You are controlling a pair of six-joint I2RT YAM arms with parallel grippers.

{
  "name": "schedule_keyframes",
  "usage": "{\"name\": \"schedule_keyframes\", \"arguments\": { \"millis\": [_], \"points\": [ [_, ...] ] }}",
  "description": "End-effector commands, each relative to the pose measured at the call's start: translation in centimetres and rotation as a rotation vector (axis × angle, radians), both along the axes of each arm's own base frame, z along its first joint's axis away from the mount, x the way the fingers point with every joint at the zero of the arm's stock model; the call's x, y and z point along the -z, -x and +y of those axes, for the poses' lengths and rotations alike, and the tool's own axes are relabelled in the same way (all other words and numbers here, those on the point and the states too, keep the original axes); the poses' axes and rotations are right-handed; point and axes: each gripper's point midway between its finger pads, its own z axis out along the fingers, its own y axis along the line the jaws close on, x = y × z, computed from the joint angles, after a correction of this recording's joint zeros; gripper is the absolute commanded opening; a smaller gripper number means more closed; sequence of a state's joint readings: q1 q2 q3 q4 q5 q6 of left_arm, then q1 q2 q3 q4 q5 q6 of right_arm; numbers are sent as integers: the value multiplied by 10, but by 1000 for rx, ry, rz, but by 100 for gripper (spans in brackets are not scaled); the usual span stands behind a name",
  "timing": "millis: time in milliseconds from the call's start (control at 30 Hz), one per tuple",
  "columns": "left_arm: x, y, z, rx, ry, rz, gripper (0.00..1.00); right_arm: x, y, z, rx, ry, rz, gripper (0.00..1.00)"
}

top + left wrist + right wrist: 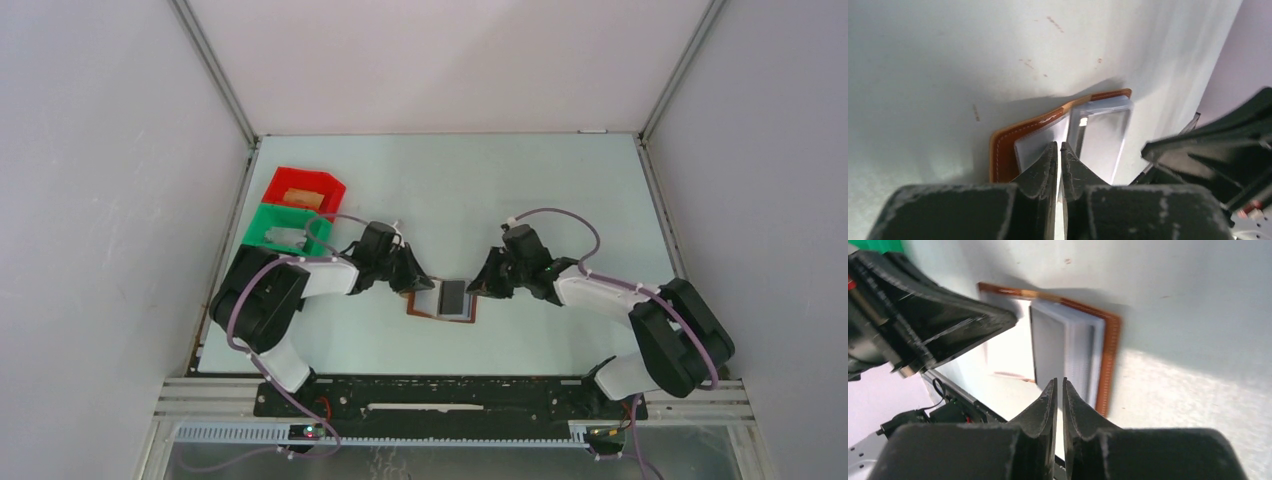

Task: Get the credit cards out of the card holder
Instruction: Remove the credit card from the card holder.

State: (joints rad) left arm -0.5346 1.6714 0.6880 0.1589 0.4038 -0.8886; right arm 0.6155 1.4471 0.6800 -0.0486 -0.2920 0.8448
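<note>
The brown card holder [420,306] lies open on the table between my two grippers. A dark grey credit card [453,296] sits on its right half, over pale grey pockets [1080,357]. The left gripper [421,284] is at the holder's left half, its tips [1058,146] over the pale inner pocket [1035,142], jaws all but shut with nothing between them. The right gripper [481,286] hangs by the holder's right edge [1110,355], tips [1060,382] just short of the grey card [1048,347], jaws nearly shut and empty.
A red bin [305,188] and a green bin [285,228] stand at the back left, behind the left arm. Each wrist view shows the other gripper close by [1208,145] [948,325]. Side walls enclose the table.
</note>
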Motion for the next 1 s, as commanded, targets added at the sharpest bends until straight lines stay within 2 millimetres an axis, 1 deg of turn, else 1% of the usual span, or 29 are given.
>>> {"name": "schedule_keyframes", "arguments": {
  "millis": [0,67,233,300,467,567,667,767,967],
  "points": [
    [-36,-3,-18,94,97,-126,11,-2,-4,-14,47,-1,-7,15],
    [-39,0,-22,115,108,-132,13,-2,-5,-11,42,-14,-5,16],
    [-47,2,-30,146,126,-145,10,4,-7,-8,58,-25,19,15],
    [-49,6,-34,172,127,-140,11,0,-12,-4,61,-47,4,15],
    [-36,11,-32,209,59,-123,17,3,-12,3,42,-70,13,15],
    [-21,14,-26,217,4,-101,19,8,-10,4,36,-69,30,15],
    [-12,17,-21,226,-28,-83,22,10,-10,4,33,-67,34,15],
    [-7,17,-17,215,-49,-84,23,15,-9,6,16,-71,41,15],
    [-5,19,-22,218,-18,-69,22,29,-7,4,17,-42,68,15]
  ]
}}
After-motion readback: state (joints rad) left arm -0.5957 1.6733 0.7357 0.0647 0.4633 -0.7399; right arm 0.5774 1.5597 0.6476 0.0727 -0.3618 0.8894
